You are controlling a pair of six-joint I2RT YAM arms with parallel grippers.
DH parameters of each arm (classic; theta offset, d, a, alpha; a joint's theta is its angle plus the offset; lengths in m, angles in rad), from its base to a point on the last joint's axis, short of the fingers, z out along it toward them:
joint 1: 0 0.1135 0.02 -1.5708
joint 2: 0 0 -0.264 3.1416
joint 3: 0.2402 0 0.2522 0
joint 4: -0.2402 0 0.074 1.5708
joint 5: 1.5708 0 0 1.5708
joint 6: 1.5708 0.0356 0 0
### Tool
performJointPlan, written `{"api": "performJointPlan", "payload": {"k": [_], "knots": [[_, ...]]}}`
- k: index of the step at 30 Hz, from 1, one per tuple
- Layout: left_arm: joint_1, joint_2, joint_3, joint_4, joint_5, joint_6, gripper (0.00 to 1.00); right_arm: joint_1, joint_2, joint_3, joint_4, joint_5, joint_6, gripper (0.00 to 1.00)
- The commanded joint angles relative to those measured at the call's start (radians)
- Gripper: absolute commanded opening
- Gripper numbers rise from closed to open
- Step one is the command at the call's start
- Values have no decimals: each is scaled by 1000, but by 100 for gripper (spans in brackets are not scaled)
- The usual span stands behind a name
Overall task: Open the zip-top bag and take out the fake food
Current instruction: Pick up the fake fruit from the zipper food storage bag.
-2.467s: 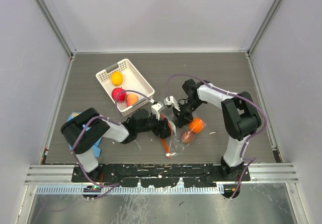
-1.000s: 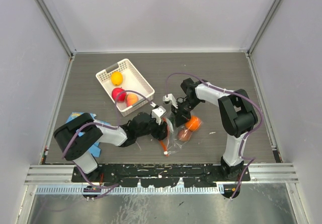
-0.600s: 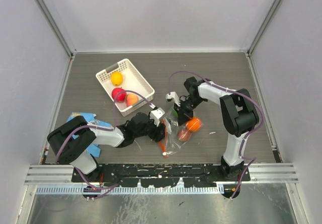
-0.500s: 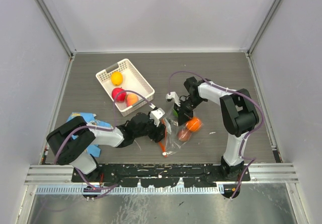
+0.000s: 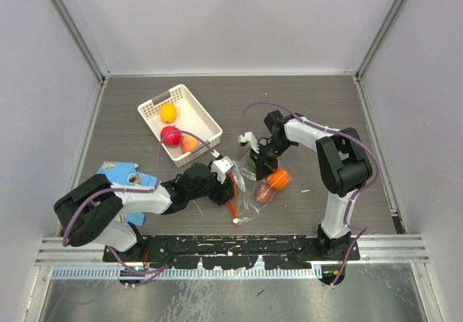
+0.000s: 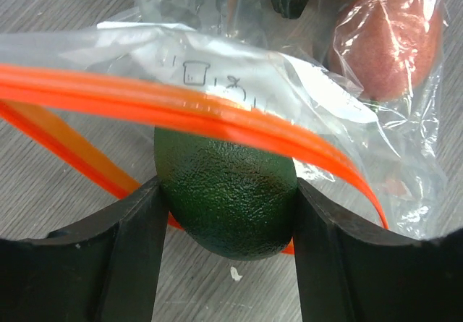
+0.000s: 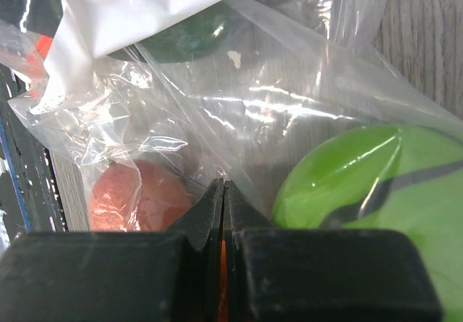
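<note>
Left wrist view: left gripper [image 6: 226, 217] clasps the dark green fruit [image 6: 224, 192] on both sides, at the zip-top bag [image 6: 311, 83] mouth.
Right gripper [image 7: 223, 195]: still pinched shut on the bag film.
Change: left arm has drawn back slightly from the bag.
Meaning: this fruit seems ready to pull out.
Remaining inside: green fruit [image 7: 362, 184], brown fruit [image 6: 383, 47].

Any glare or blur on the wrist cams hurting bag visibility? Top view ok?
Left wrist: the zip strip close to the lens is slightly soft, the dark green fruit is sharp. Right wrist: bright glare streaks across the zip-top bag, the light green fruit still readable through the film. Top external: even light, soft shadows, the clear bag barely reads against the table.
</note>
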Motion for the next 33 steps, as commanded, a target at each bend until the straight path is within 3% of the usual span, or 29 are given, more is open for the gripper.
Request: {"api": "performJointPlan", "payload": {"k": [1,11,33], "knots": [[2,-90,-8,-16,-18,18,34,-2,-11,37,-14,-23,-20,6],[12,-158,15,-156,19,-83,21,-1,-79,36,-92,-131,-154,7],[57,-375,41,-386,84,-238,10,-2,-324,-54,-77,-151,-317,8]]}}
